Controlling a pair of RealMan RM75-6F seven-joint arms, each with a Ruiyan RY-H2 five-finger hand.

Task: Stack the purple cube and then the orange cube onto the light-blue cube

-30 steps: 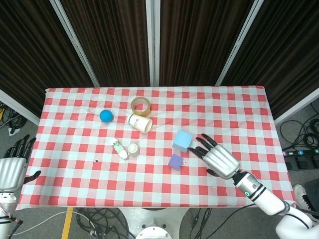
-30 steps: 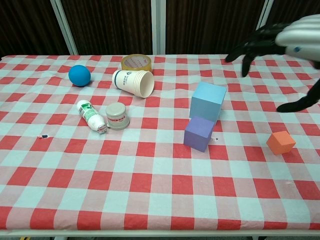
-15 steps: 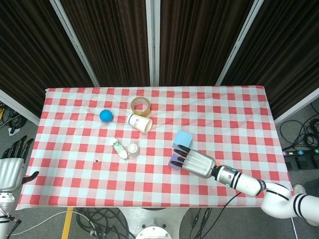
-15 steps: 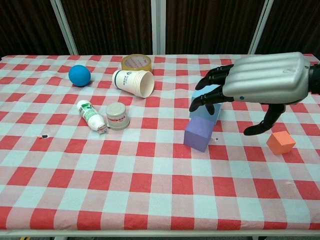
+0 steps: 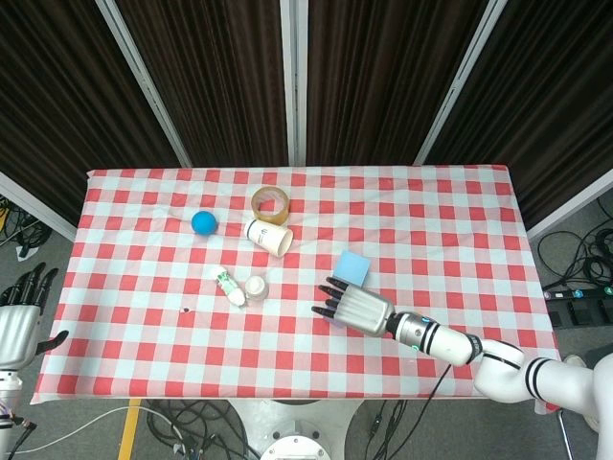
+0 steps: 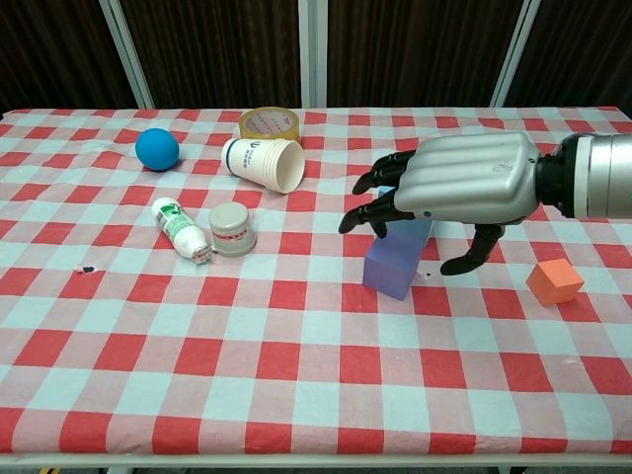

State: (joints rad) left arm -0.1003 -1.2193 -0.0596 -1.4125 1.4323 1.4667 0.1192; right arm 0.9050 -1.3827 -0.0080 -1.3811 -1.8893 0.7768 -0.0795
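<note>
Checked bench [image 6: 197,355]: my right hand [image 6: 464,188], fingers [image 6: 370,212] spread and empty, hovers over the small purple foam cube [image 6: 393,265]; a careless close could knock the adjacent light-blue foam cube [image 5: 351,269].

From the head view the right hand [image 5: 356,309] covers nearly all of the purple cube [image 6: 394,265]; in the chest view it hides most of the light-blue cube [image 5: 351,269]. The left hand [image 5: 21,316] is cut by the head picture's left edge, its grip unclear
</note>
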